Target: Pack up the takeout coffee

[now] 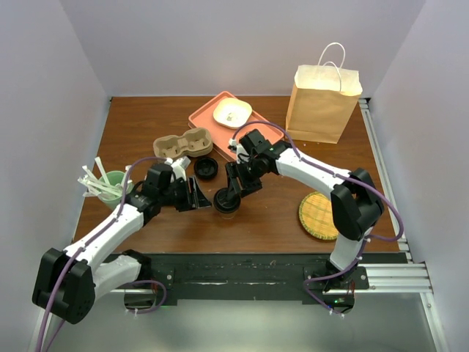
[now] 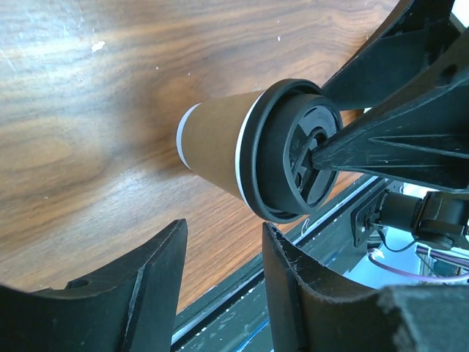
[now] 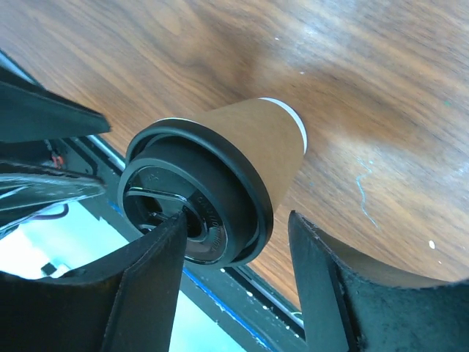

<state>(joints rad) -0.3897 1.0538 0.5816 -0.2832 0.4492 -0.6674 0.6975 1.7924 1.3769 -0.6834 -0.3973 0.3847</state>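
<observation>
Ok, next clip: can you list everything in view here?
takeout coffee: one, brown cup with black lid, table centre
paper bag: one, tan, upright, far right
tray: one, salmon, far centre
dish: one, cream, on the tray
cup carrier: one, grey-brown cardboard, left of the tray
loose lid: one, black, beside the carrier
green cup: one, holding white stirrers, left side
woven mat: one, yellow, near right
table: one, dark wood
left gripper: black, open, left of the coffee
right gripper: black, open, at the coffee's lid
</observation>
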